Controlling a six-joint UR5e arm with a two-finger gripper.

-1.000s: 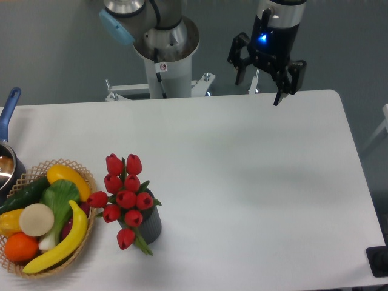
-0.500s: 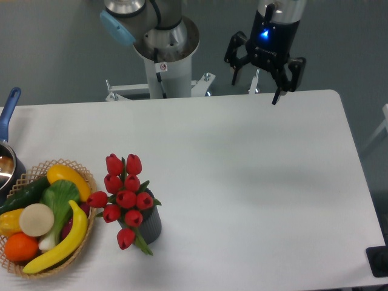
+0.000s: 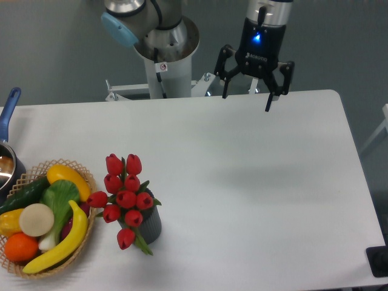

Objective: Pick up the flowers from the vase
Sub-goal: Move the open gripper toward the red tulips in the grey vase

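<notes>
Pincer point(image 3: 247, 102) hung wide open, empty, over the desk's point(image 3: 260, 182) far edge, well apart from flowers point(image 3: 124, 197) in vase point(image 3: 150, 225); body lettering unreadable.

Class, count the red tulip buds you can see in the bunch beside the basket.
10 buds show in the flowers: two on top, six clustered mid-bunch, one at the left edge, one drooping beside the vase. Others may be hidden.

Arm's hanging down in the upper middle-right of the frame, wrist pointing down at a slant, blue light on. The gripper point(image 3: 247, 100) has its fingers spread wide, holding nothing.
</notes>
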